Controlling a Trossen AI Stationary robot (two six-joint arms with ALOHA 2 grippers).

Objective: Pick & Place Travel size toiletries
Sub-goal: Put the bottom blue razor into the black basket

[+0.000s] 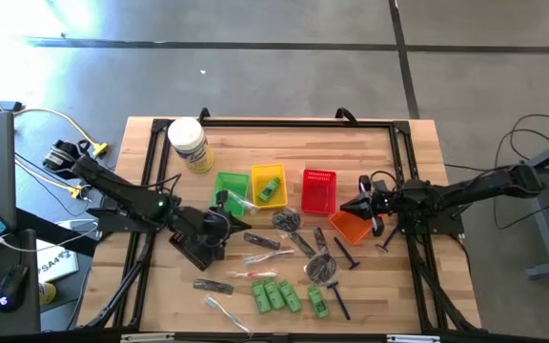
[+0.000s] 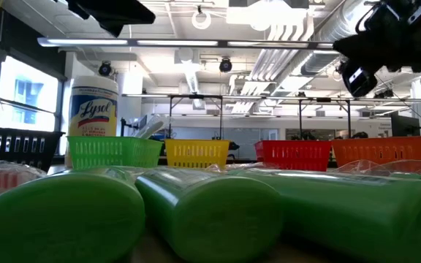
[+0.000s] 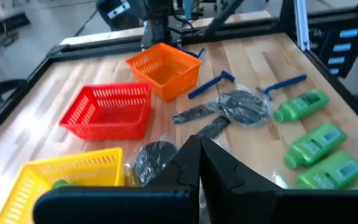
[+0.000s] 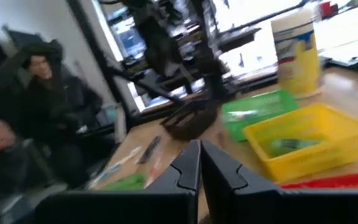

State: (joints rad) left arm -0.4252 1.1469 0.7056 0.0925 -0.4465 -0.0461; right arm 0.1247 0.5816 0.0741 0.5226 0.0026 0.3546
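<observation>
Few of the toiletries look sorted yet. One green bottle (image 1: 271,188) lies in the yellow basket (image 1: 254,177), and a clear-wrapped stick (image 1: 237,199) pokes out of the green basket (image 1: 223,178). The red basket (image 1: 318,177) looks bare; the orange basket (image 1: 352,229) I cannot read from above.

Left on the wood: a row of green bottles (image 1: 275,294) near the front edge, one more green bottle (image 1: 319,303) just beside it, blue-handled razors (image 1: 346,253), dark round pieces in wrap (image 1: 319,269), red-and-white wrapped sticks (image 1: 253,274), a dark stick (image 1: 212,285). By my judgement most of the job remains.

Left gripper (image 1: 233,199) sits over the green basket's front side, fingers shut, nothing between them as far as the left wrist view shows. Right gripper (image 1: 352,206) hangs between the red and orange baskets, pointing left, also shut and empty.

Clutter: white wipes jar (image 1: 188,143) at the back left, clear of the work. Loose items overlap mid-table, wrap over razors, so single picks may drag neighbours. A black basket (image 2: 13,146) shows at the far left of the low view. A person (image 4: 36,106) sits beyond the table.
</observation>
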